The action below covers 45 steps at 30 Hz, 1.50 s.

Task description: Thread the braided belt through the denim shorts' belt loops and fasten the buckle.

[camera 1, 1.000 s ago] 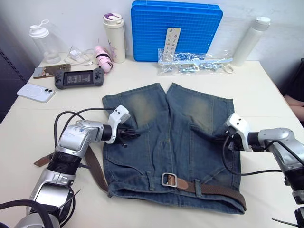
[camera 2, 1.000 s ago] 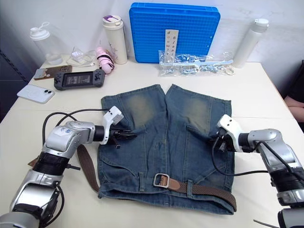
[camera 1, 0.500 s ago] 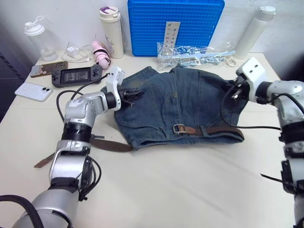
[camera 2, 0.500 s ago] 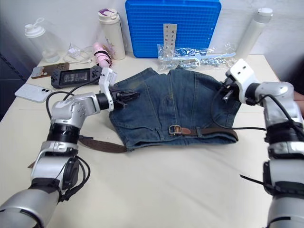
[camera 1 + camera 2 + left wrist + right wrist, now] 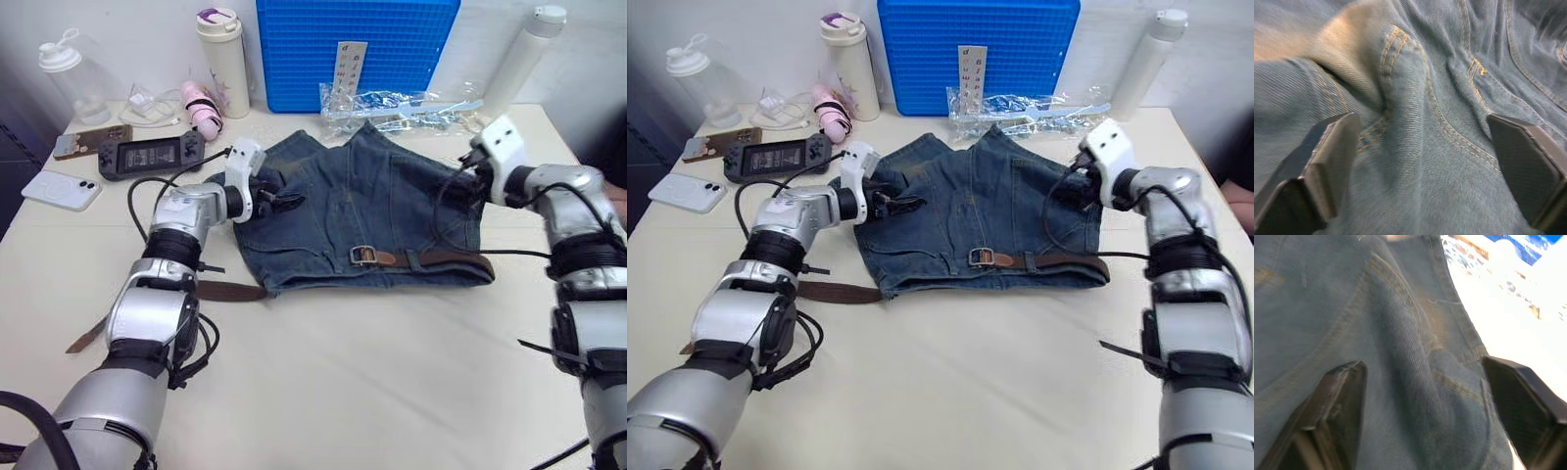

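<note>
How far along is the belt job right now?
Partly done: the braided belt runs along the waistband of the denim shorts, buckle at the front. In hand: left pincer and right pincer sit open against the denim. Left: the belt's tail trails loose on the table, unfastened.

A cream-coloured table [image 5: 323,392] fills most of the scene, evenly lit, with a plain white wall [image 5: 127,29] behind it. Along the far edge stand a blue plastic crate [image 5: 358,54], a white bottle with a purple lid [image 5: 223,61], a clear shaker bottle [image 5: 67,83] and a tall white bottle [image 5: 521,59]. Near the table's left corner lie a white phone [image 5: 59,189] and a dark handheld game console [image 5: 145,155].
</note>
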Each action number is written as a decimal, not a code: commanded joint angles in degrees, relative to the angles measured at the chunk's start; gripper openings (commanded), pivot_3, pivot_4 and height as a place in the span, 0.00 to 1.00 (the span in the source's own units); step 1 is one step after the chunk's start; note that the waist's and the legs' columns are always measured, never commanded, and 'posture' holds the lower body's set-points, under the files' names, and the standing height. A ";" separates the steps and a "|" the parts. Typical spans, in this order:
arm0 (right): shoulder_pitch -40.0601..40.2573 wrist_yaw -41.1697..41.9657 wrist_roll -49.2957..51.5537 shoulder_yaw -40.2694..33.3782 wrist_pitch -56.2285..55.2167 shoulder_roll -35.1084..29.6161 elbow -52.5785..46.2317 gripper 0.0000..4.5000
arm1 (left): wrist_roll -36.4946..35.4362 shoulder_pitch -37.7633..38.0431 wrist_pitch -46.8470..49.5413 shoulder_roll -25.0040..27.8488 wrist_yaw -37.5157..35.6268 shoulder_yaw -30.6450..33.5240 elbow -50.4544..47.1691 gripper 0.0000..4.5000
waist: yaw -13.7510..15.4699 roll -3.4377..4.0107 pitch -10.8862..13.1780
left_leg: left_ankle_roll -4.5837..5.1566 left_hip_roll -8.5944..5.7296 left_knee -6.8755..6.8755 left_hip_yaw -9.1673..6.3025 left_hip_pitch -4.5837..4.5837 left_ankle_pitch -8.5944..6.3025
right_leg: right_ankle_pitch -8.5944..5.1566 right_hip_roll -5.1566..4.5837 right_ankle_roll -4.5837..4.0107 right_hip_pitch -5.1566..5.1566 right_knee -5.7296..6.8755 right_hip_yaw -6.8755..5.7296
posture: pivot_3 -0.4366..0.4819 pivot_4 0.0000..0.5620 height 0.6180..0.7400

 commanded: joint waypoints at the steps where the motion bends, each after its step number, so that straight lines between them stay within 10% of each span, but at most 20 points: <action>1: 11.16 6.91 7.29 -4.34 13.49 -7.50 -23.28 0.79 | -6.64 7.91 12.66 5.43 -7.18 0.67 -21.03 0.97 | 0.05 0.01 -0.01 | 0.00 0.00 -0.02 -0.02 0.00 0.00 | 0.00 0.00 0.00 0.00 0.01 0.02 | 0.48 0.27 0.58; 4: 20.96 8.99 10.11 -6.07 18.40 -11.63 -33.56 0.55 | -10.64 13.54 19.83 8.48 -9.87 -0.16 -33.69 0.97 | 0.27 0.01 0.00 | -0.01 -0.01 0.01 -0.07 -0.01 -0.01 | 0.00 0.00 -0.01 0.02 0.01 0.05 | 0.48 0.27 0.58; 10: 31.11 6.52 11.22 -7.83 20.85 -11.97 -39.87 0.01 | -11.75 19.33 24.18 10.64 -11.99 -5.84 -43.70 0.54 | 0.95 0.02 -0.01 | 0.04 -0.03 0.52 0.11 -0.03 0.03 | -0.02 -0.02 -0.05 0.33 -0.24 0.24 | 0.48 0.27 0.58; 16: 36.31 2.00 11.05 -6.35 24.37 -9.64 -41.32 0.00 | -6.65 27.79 19.22 16.46 -15.25 -16.66 -47.55 0.01 | 1.14 0.06 -0.01 | -0.02 0.01 0.47 0.10 0.36 0.01 | -0.07 0.03 -0.14 0.69 -0.38 0.31 | 0.48 0.27 0.58; 27: 41.85 1.63 12.44 -6.37 25.74 -10.36 -41.85 0.00 | -4.74 34.52 16.87 15.78 -10.44 -19.48 -54.29 0.01 | 1.66 0.13 -0.14 | -0.08 0.09 0.26 -0.01 1.10 -0.14 | -0.14 0.07 -0.27 1.60 -0.84 0.33 | 0.48 0.27 0.58; 37: 33.68 12.16 27.65 -16.16 38.97 -20.80 -43.81 0.00 | -17.77 34.99 30.85 18.80 -9.28 -3.53 -63.46 0.01 | 1.45 0.60 0.14 | -0.08 0.17 0.17 0.02 0.83 -0.14 | -0.15 0.13 -0.29 1.29 -0.91 0.57 | 0.48 0.27 0.58; 45: 31.83 7.59 21.65 -5.21 36.53 -18.50 -40.21 0.00 | -14.01 35.77 27.21 19.69 -6.84 -10.04 -66.08 0.01 | 1.96 0.56 0.16 | -0.08 0.11 0.12 0.02 0.82 -0.14 | -0.15 0.10 -0.29 1.29 -0.94 0.58 | 0.48 0.27 0.58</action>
